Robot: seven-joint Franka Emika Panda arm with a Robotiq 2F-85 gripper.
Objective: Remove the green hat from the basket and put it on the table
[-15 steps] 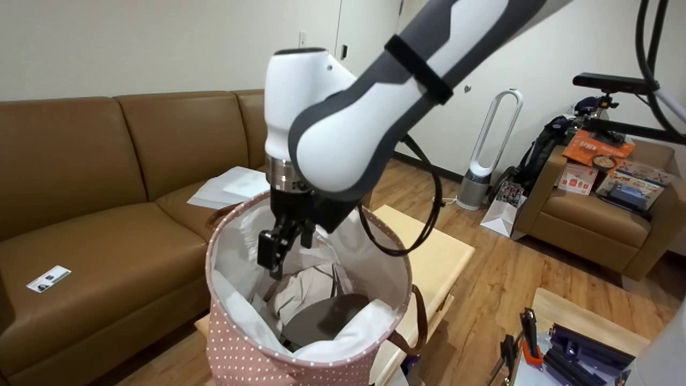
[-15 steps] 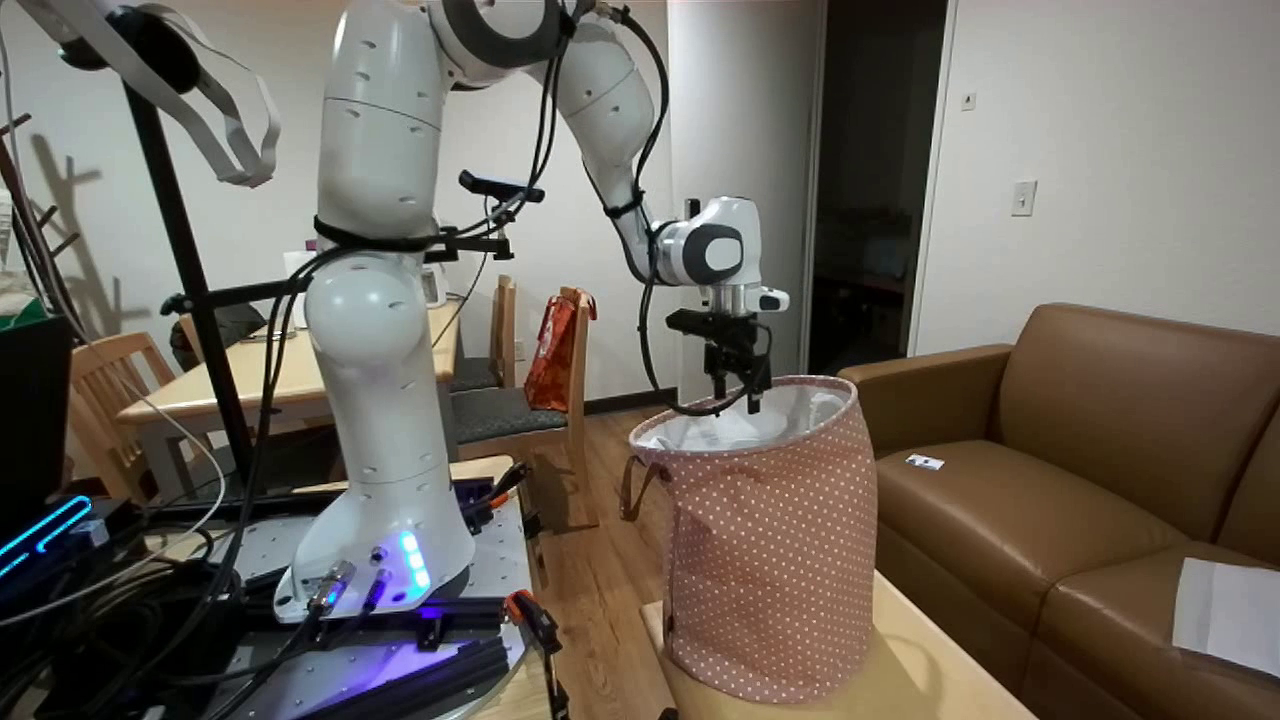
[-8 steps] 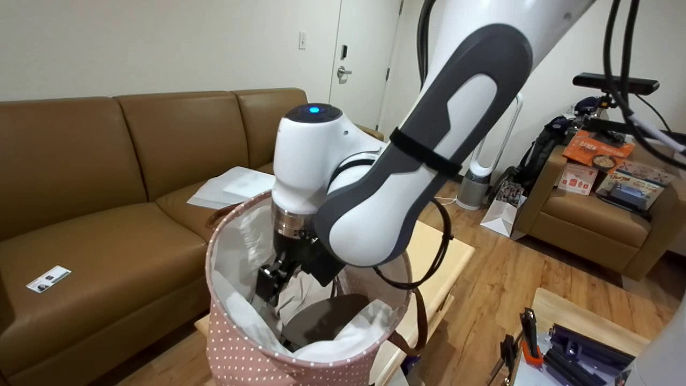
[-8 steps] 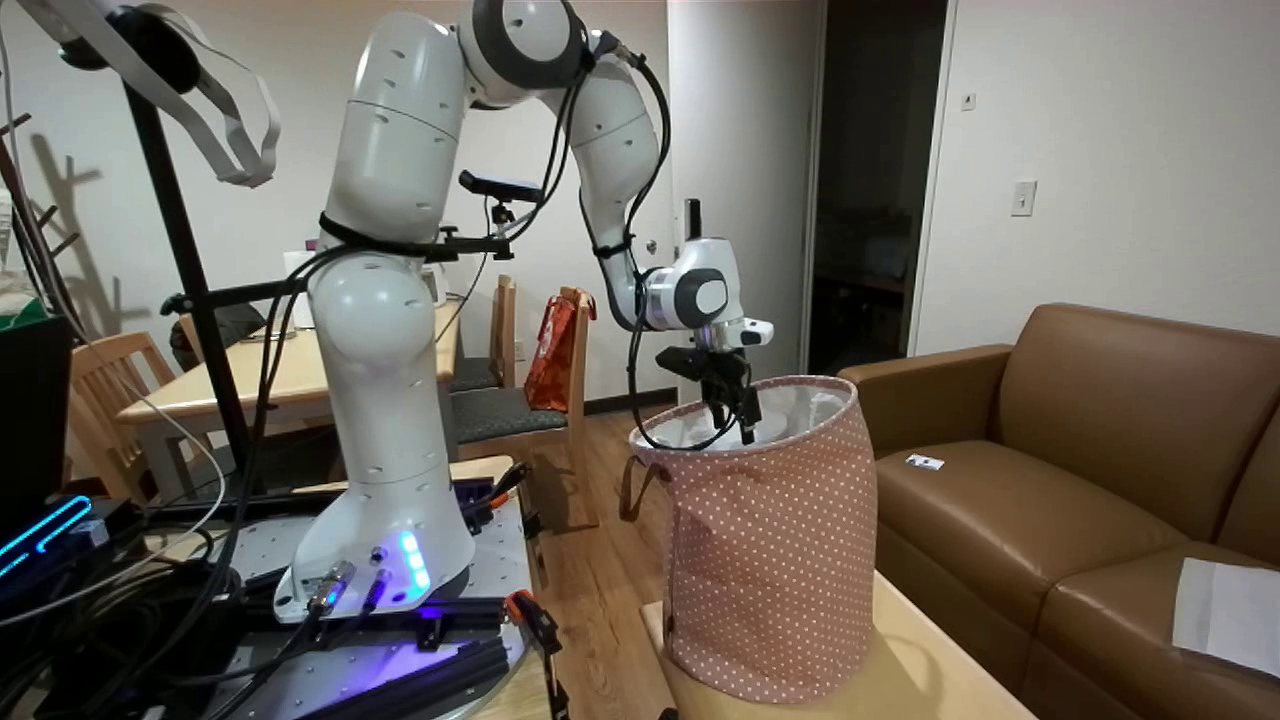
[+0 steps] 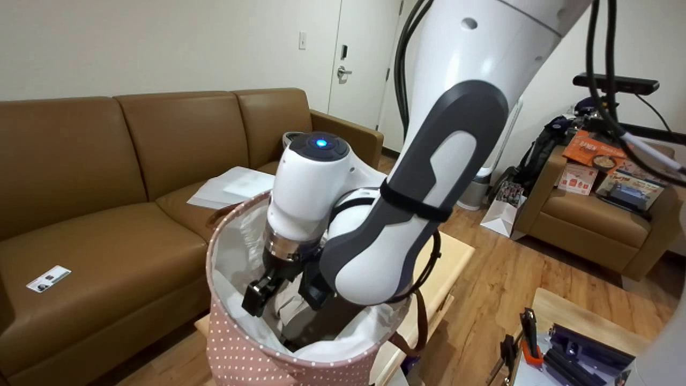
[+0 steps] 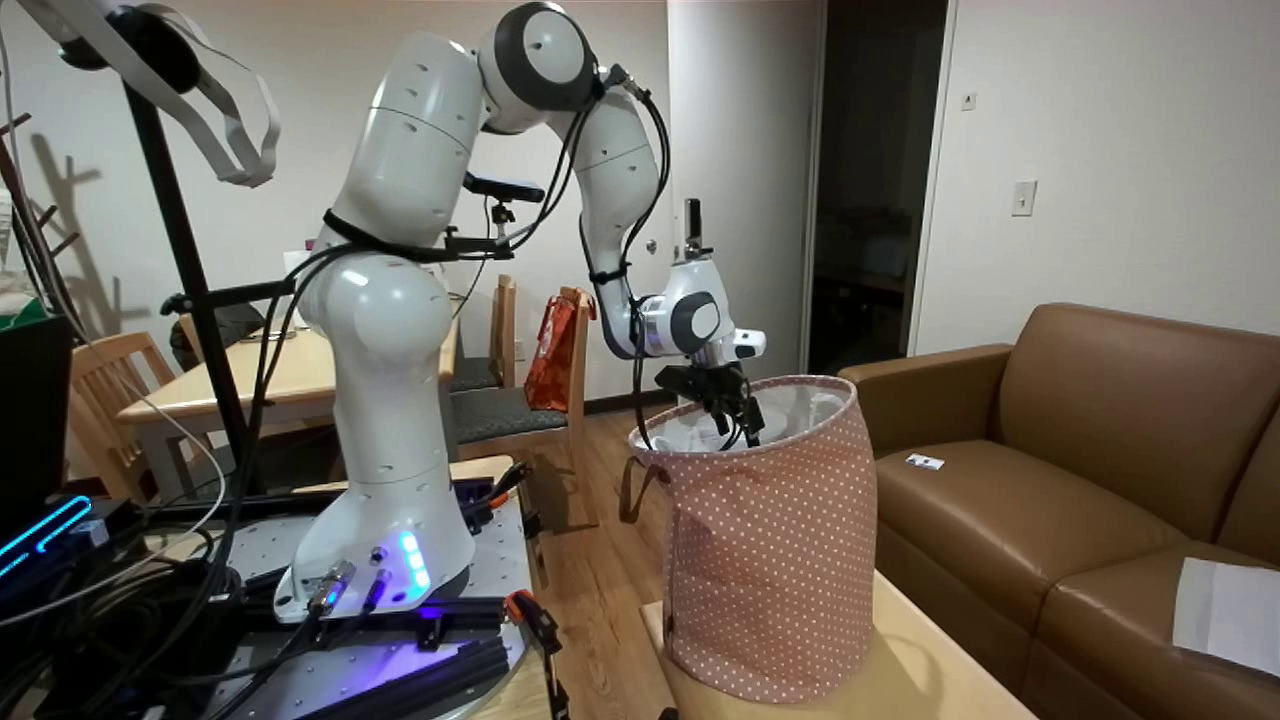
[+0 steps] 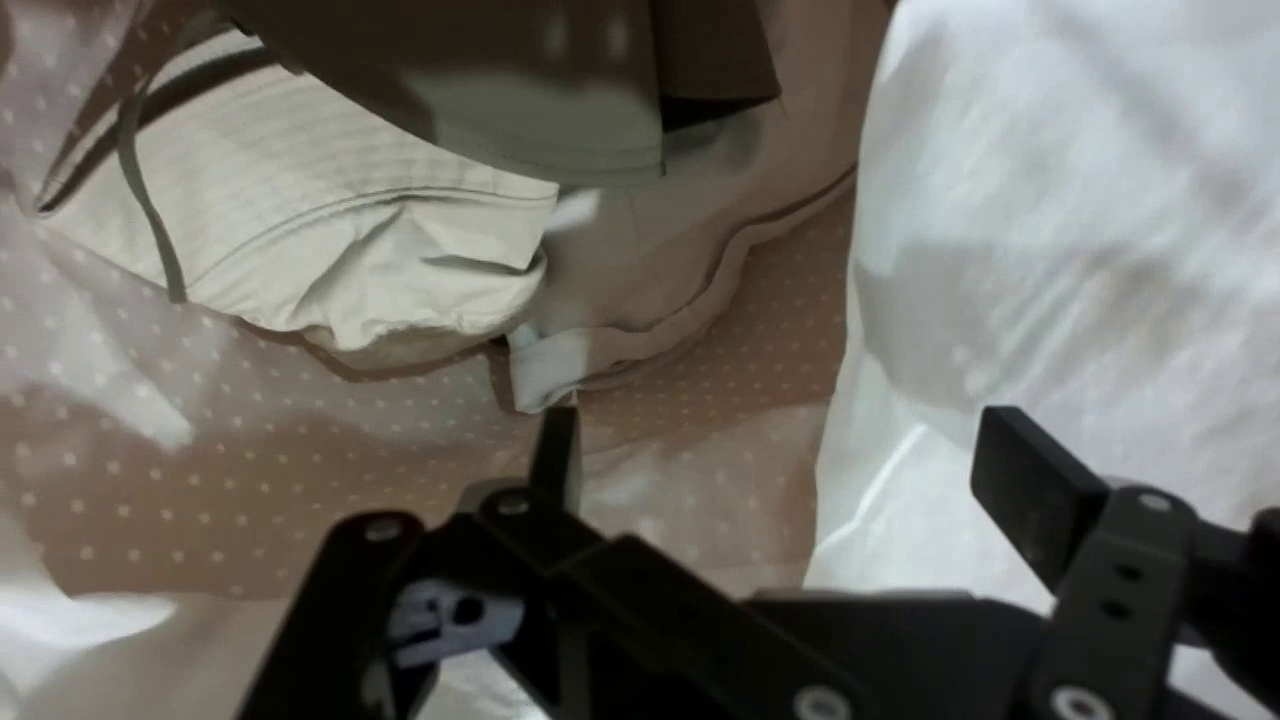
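Observation:
The green hat point(image 7: 540, 90), dull grey-olive, lies inside the basket at the top of the wrist view; part of it also shows in an exterior view point(image 5: 311, 324), partly behind the arm. The pink dotted basket point(image 5: 246, 354) with white liner stands on the pale wood table point(image 5: 453, 252); both exterior views show them, here the basket point(image 6: 770, 560) and table point(image 6: 930, 650). My gripper point(image 7: 780, 430) is open and empty, its fingers wide apart, pointing down inside the basket mouth point(image 6: 738, 432). No contact with the hat shows.
A beige cloth hat point(image 7: 350, 250) lies beside and partly under the green hat. Folded white liner point(image 7: 1020, 230) covers one side within the basket. A brown strap handle point(image 5: 420, 321) hangs outside. A brown sofa point(image 5: 96, 220) with papers point(image 5: 230, 187) stands alongside.
The arm has lowered, and my gripper has come down from above the rim into the basket mouth and tilted. The basket has not moved.

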